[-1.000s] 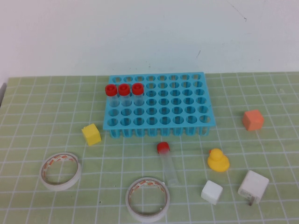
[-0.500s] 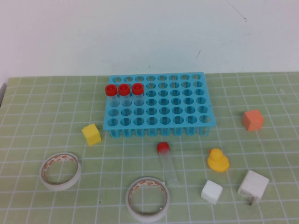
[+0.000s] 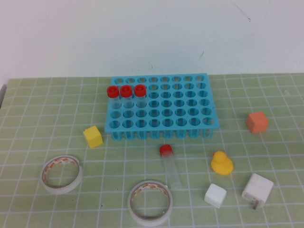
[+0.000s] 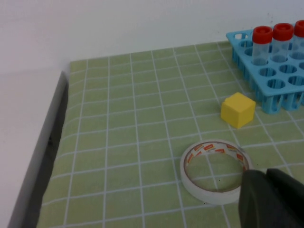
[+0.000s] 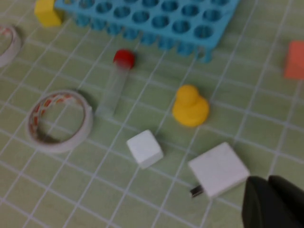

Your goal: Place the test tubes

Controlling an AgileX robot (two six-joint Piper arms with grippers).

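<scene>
At the near right corner of the left wrist view, the left tool (image 4: 267, 175) shows as a dark shape with its two fingers pressed together, holding nothing. It sits just beside the rim of a tape roll (image 4: 214, 171); whether it touches that rim I cannot tell. The right tool (image 5: 269, 184) looks the same in the right wrist view: fingers closed on each other, empty, near a white charger plug (image 5: 218, 169) but apart from it.

Neither arm appears in the high view, which shows the whole green gridded counter (image 3: 42, 109). A blue rack (image 3: 161, 107) stands at its middle, toward the back. Three red-capped tubes (image 3: 126, 95) stand upright in it, side by side near its left edge. One loose test tube (image 3: 169, 166) lies flat on the counter in front of the rack, red cap pointing toward it, just right of a second tape roll (image 3: 150, 202).

Only the high view takes in everything at once: a yellow cube (image 3: 93, 137) left of the rack, an orange cube (image 3: 257, 122) to the right, a yellow duck (image 3: 221, 163) and a white cube (image 3: 215, 195). The left wrist view misses the loose tube entirely; the right wrist view catches it but cuts off the standing tubes.
</scene>
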